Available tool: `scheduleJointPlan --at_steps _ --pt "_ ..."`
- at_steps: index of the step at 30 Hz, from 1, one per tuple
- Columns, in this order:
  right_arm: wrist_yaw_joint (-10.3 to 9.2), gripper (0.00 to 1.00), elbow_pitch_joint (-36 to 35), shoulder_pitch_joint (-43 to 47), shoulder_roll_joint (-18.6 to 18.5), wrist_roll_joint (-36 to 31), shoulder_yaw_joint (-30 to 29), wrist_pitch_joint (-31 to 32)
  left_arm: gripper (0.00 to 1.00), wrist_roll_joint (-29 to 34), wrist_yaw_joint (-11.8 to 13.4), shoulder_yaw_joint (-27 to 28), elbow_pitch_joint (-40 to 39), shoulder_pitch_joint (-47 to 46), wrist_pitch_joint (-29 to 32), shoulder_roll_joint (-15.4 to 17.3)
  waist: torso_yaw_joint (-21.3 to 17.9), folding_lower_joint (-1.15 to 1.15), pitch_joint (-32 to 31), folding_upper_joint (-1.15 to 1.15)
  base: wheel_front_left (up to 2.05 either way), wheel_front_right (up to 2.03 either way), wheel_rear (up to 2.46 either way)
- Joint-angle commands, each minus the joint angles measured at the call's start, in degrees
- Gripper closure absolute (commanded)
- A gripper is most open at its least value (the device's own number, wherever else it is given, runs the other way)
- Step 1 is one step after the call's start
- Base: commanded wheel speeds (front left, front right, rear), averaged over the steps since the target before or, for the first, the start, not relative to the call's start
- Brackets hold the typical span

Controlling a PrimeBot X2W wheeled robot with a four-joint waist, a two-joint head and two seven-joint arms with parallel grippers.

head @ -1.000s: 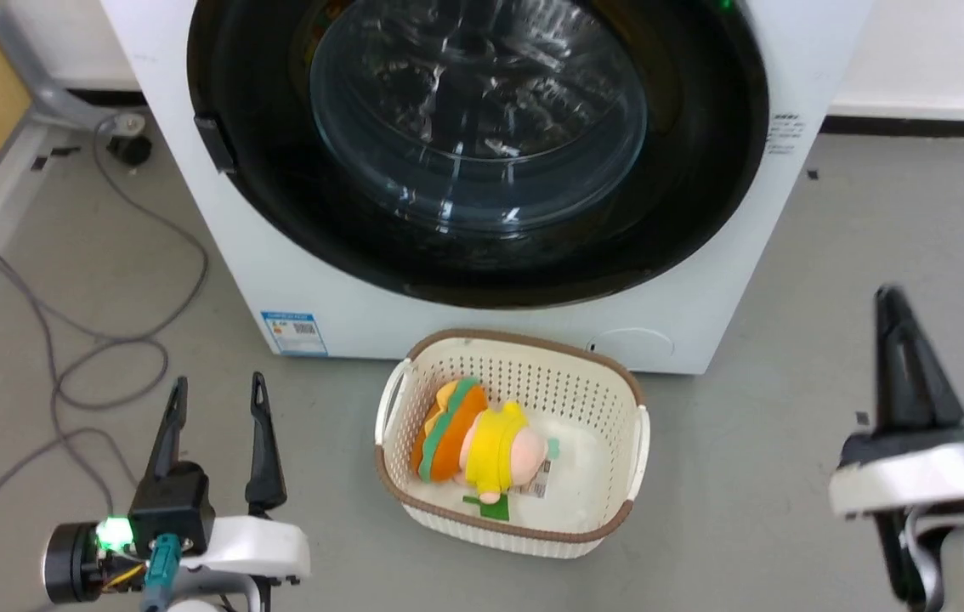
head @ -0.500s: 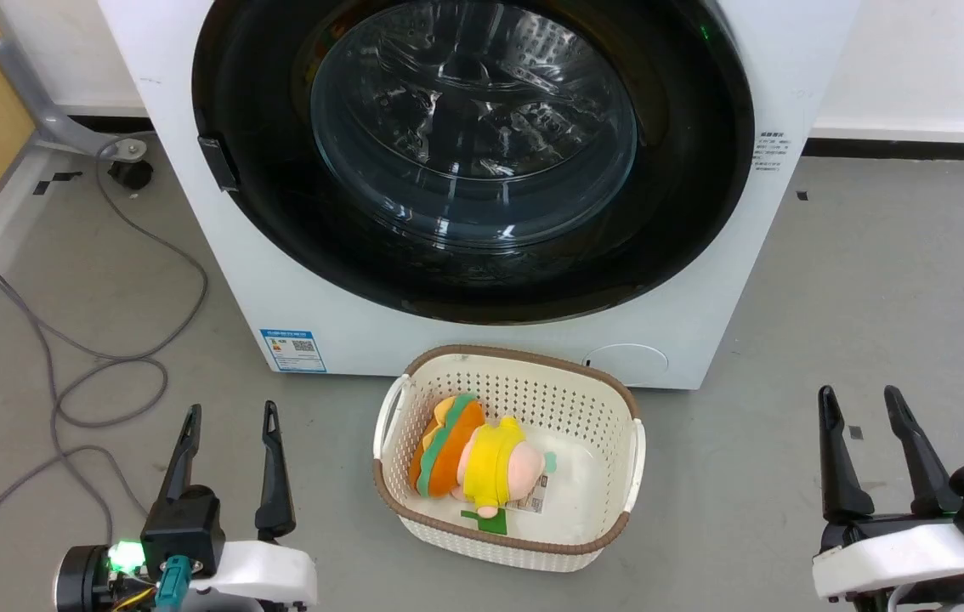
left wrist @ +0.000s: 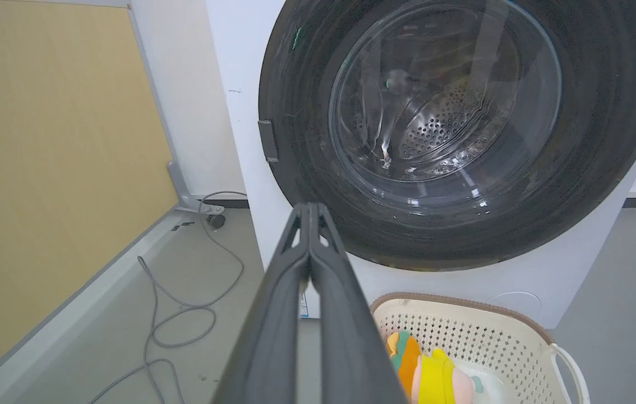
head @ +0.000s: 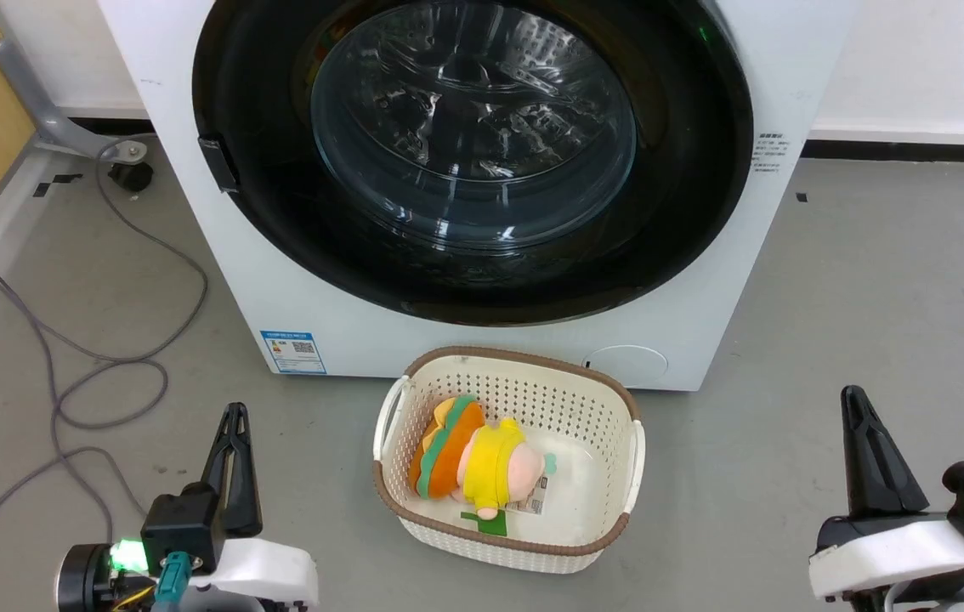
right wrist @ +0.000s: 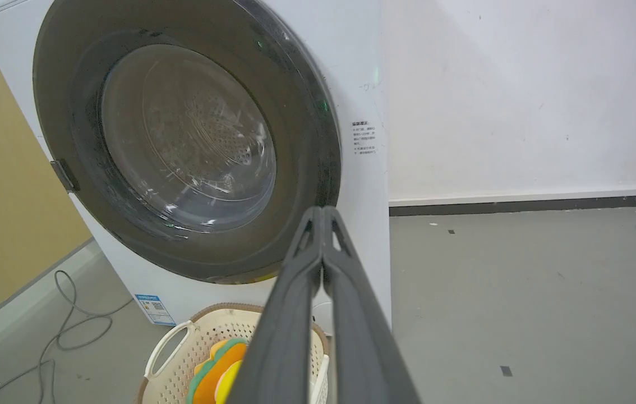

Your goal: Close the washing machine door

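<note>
The washing machine [head: 303, 293] [left wrist: 239, 112] [right wrist: 360, 67] stands white and square ahead of me. Its door [head: 295, 221] [left wrist: 604, 157] [right wrist: 307, 134], a wide glossy black ring round a bulging glass window, lies flush against the machine's front, with the small hinge tab [head: 217, 163] on its left edge. My left gripper [head: 235, 412] [left wrist: 310, 209] is shut and empty at the lower left, low over the floor. Shut and empty too, my right gripper [head: 854, 395] [right wrist: 322, 212] sits at the lower right. Both are well short of the door.
A cream perforated basket [head: 618, 531] [left wrist: 464, 320] [right wrist: 175, 350] with a brown rim sits on the floor before the machine, holding a plush toy [head: 469, 450]. A grey cable [head: 108, 357] loops over the floor at the left. A yellow panel [left wrist: 43, 168] bounds the left side.
Both grippers have gone from open to shut over the last half second. Before that, the right arm dropped lower and the camera shifted slightly.
</note>
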Motion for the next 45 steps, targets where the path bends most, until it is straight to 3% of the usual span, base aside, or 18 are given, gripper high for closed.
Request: scheduleJointPlan --at_steps 1,45 --pt "-0.01 1.00 -0.45 0.31 0.03 -0.65 0.21 0.24 1.00 0.10 -0.24 0.08 -0.30 0.14 0.35 -0.11 -0.01 0.00 -0.03 0.00 0.00 0.00 0.00" --pt "-0.02 1.00 -3.41 1.44 0.12 -4.61 2.17 5.53 1.00 0.48 -2.90 0.63 -2.36 0.63 5.62 -0.63 -0.52 0.00 -1.05 0.00 0.00 0.00 0.00"
